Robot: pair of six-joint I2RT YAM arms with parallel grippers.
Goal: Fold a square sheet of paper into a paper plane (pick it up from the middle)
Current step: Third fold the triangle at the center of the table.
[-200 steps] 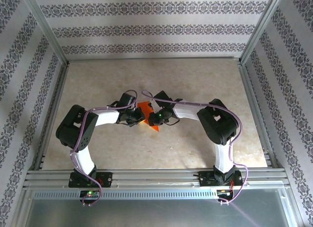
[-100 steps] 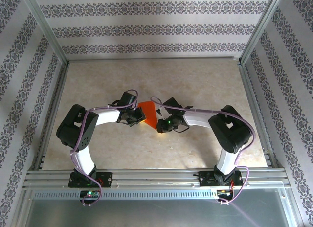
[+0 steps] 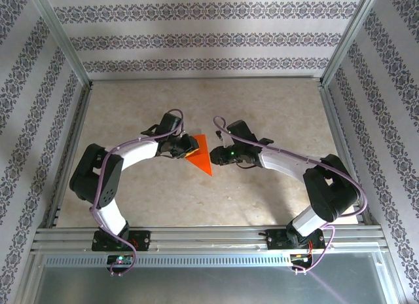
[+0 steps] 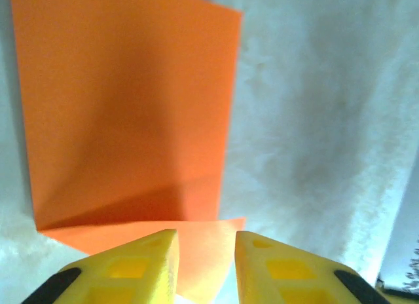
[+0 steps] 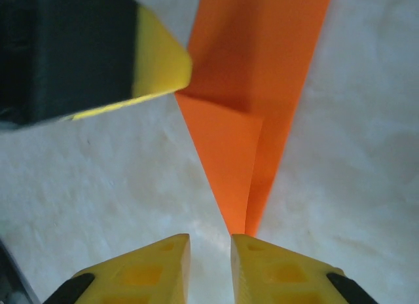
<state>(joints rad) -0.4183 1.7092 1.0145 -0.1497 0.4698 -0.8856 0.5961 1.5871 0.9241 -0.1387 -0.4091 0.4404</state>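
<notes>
Both jaws sitting narrowly parted, gripping nothing; orange paper (image 3: 200,157) lying between left gripper (image 3: 190,148) and right gripper (image 3: 220,157).

The thin, bright orange-red sheet of paper (image 3: 200,156) is lying flat near the middle of the pale marbled tabletop (image 3: 275,107), partly folded into a narrow wedge. Its sharp tip is pointing toward the near edge. In the left wrist view the paper (image 4: 124,107) is showing a broad smooth panel with a creased flap doubled across one end.
</notes>
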